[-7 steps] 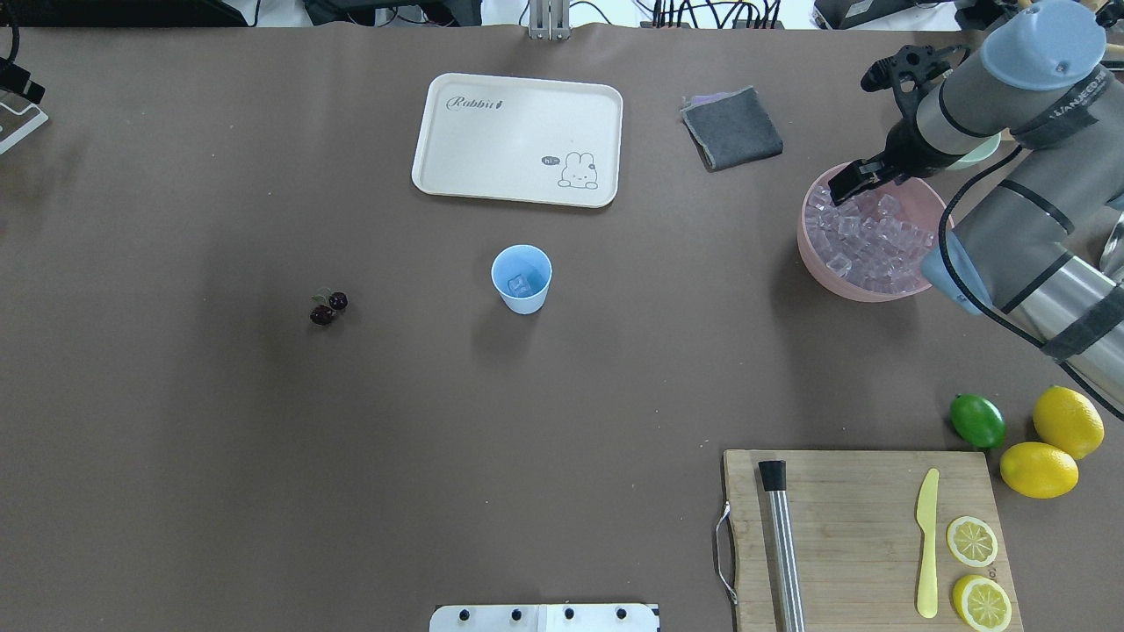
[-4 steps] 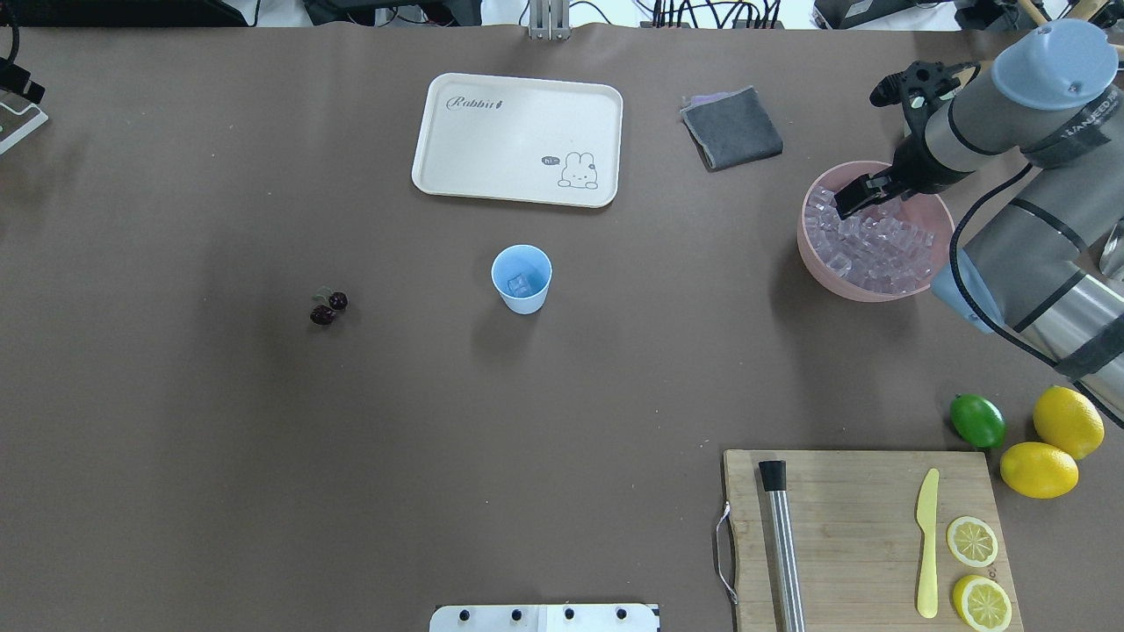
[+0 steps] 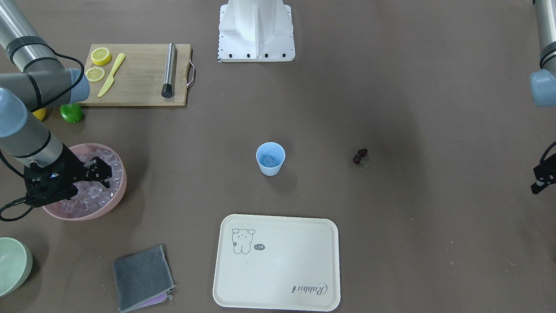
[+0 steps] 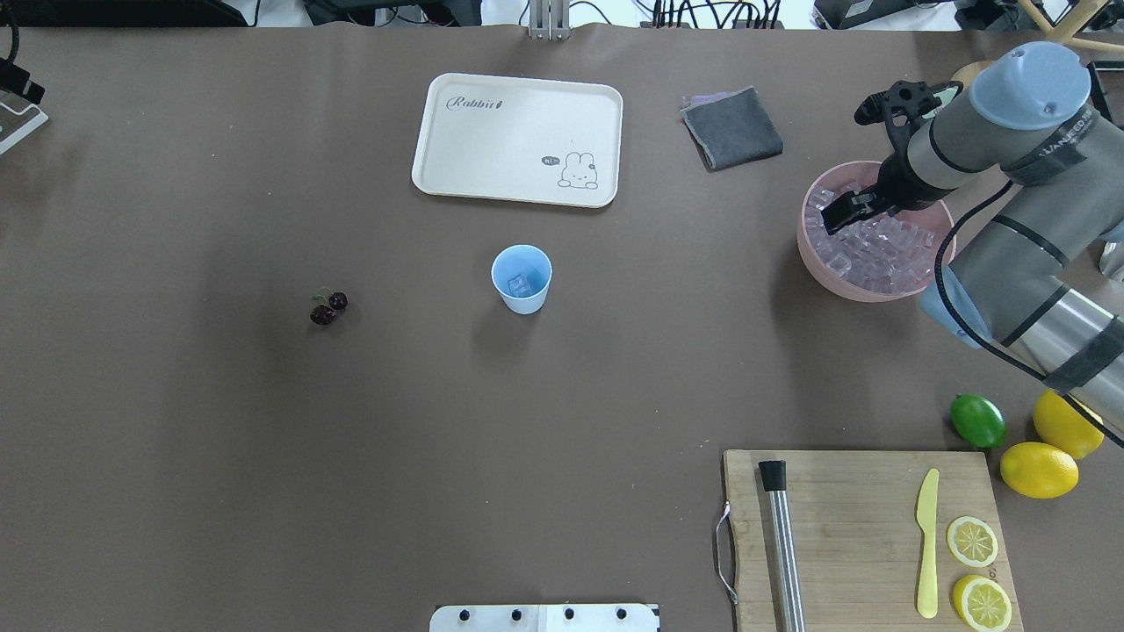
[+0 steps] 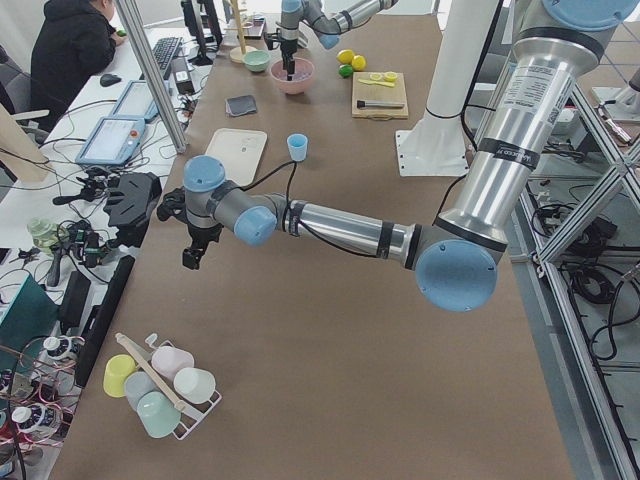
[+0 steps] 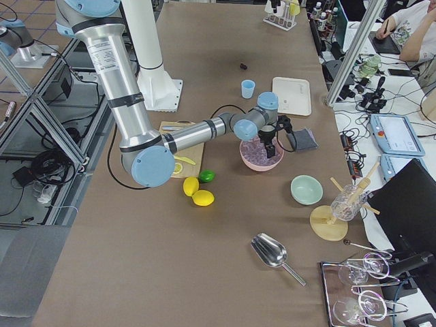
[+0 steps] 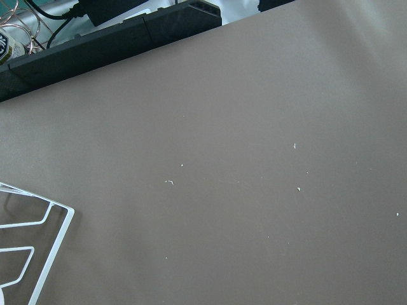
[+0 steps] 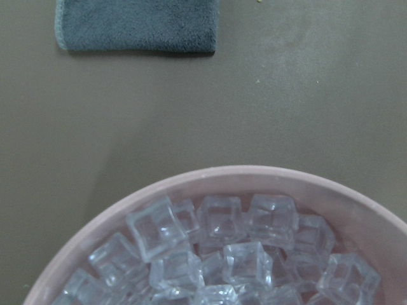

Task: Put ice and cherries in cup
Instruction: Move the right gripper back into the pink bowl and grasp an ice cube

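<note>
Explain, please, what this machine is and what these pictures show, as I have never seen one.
Two robot arms stand at a brown table, each ending in a two-finger gripper. Four fixed cameras look from above, across and both table ends; two sit on the wrists. The right gripper hangs over a wide pink bowl of clear ice cubes; whether it holds one, I cannot tell. The left gripper hangs over bare table at the other end. In the middle stands a small light-blue plastic cup with ice inside; two dark red cherries lie apart from it. A cream tray and grey cloth also lie there.
</note>
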